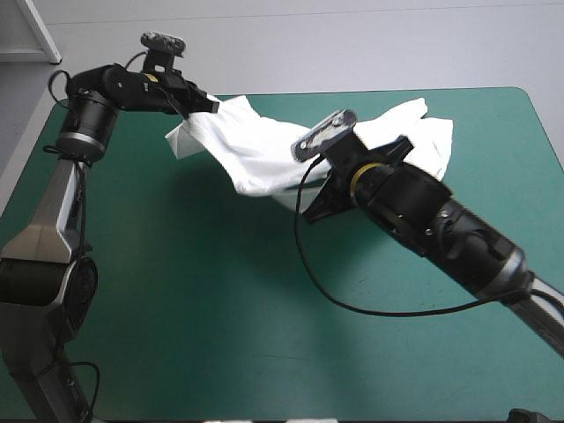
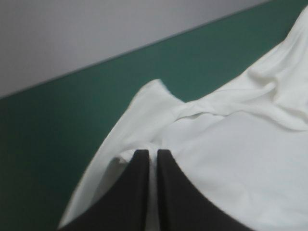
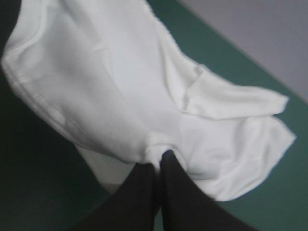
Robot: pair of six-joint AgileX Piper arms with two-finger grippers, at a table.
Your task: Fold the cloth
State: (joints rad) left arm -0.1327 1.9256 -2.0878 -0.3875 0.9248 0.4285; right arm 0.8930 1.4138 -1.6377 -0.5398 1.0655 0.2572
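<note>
Just one T-shirt (image 1: pixel 256 150) here, white and rumpled, over the far half of the teal-green tabletop (image 1: pixel 220 308). Two grippers, both on it. The left gripper (image 2: pixel 152 155) has its black fingers (image 2: pixel 134 192) nearly closed on a fold. The right gripper (image 3: pixel 160 161) pinches another bunch the same way, and the shirt stretches between them.

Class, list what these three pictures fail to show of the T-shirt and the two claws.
High view: the right arm covers part of the T-shirt.
Left wrist view: the T-shirt runs off the picture's edge past the left claw.
Right wrist view: bunched cloth hides which part the right claw pinches.
</note>
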